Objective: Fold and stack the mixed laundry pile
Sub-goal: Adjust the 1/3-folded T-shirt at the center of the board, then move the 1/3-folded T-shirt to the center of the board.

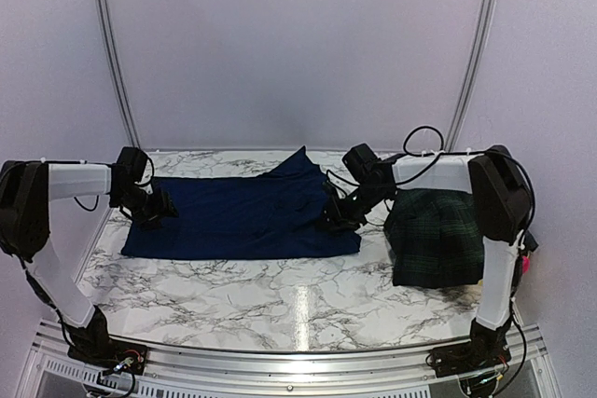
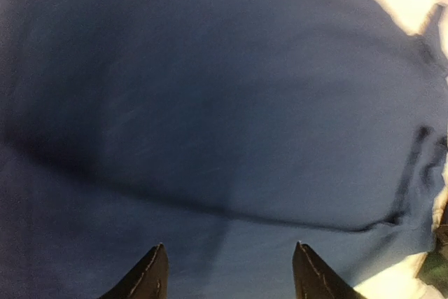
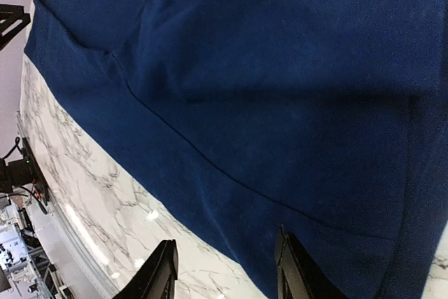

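the navy-blue cloth [image 1: 242,216] lies spread across the middle of the marble desk [image 1: 280,295] as a wide, roughly rectangular sheet, mostly flat. at its back right a flap is turned up into a peak that points toward the rear wall. in the right wrist view the cloth [image 3: 280,89] shows a thin stitched seam running slantwise and a soft fold across its upper part, with bare desk [image 3: 91,194] along its near edge. in the left wrist view the same cloth [image 2: 210,103] fills nearly everything, with a shallow dark crease sweeping across it.

the green-and-navy plaid garment [image 1: 434,235] sits as a folded, squarish block on the right side of the desk, just beside the navy cloth's right end, with a narrow strip of desk between them. a corner of it shows at the lower right edge of the left wrist view [image 2: 437,271].

we see the left claw [image 1: 159,207] at the cloth's left end; in its own camera the claw [image 2: 231,278] is released, fingers spread over the fabric and gripping nothing. the right claw [image 1: 334,214] is at the cloth's right end, and its view [image 3: 224,271] also shows it released, fingers apart above the cloth's near edge.
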{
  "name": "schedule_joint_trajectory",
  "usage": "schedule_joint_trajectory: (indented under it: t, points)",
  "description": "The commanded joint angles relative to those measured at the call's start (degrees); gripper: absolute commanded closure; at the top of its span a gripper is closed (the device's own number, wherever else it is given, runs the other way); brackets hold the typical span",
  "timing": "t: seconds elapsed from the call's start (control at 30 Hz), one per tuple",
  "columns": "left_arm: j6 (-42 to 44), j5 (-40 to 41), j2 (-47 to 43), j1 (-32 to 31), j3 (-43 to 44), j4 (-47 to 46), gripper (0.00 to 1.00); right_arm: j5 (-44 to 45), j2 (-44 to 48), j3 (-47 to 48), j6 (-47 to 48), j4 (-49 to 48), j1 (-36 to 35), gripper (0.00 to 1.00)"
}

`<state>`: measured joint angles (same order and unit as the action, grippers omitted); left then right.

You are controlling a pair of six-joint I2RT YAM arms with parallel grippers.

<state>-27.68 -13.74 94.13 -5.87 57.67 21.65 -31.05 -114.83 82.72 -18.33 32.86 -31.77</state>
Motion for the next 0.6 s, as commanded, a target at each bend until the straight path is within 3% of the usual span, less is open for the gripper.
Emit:
schedule_joint_trajectory:
  t: [0.0, 0.33, 0.57]
  points:
    - [0.1, 5.8, -1.4, 3.4, -2.9, 2.7, 0.41, 1.2, -2.1, -2.1, -0.4, -1.7, 0.1, 0.57]
    - [-2.1, 11.0, -1.4, 13.1, -9.7, 7.4, 0.60, 5.2, 0.1, -14.9, 0.8, -0.9, 1.0, 0.59]
    - [-2.4, 10.6, -6.8, 15.7, -13.7, 10.7, 0.61, 4.7, 5.2, -21.3, 1.4, 0.8, 0.2, 0.59]
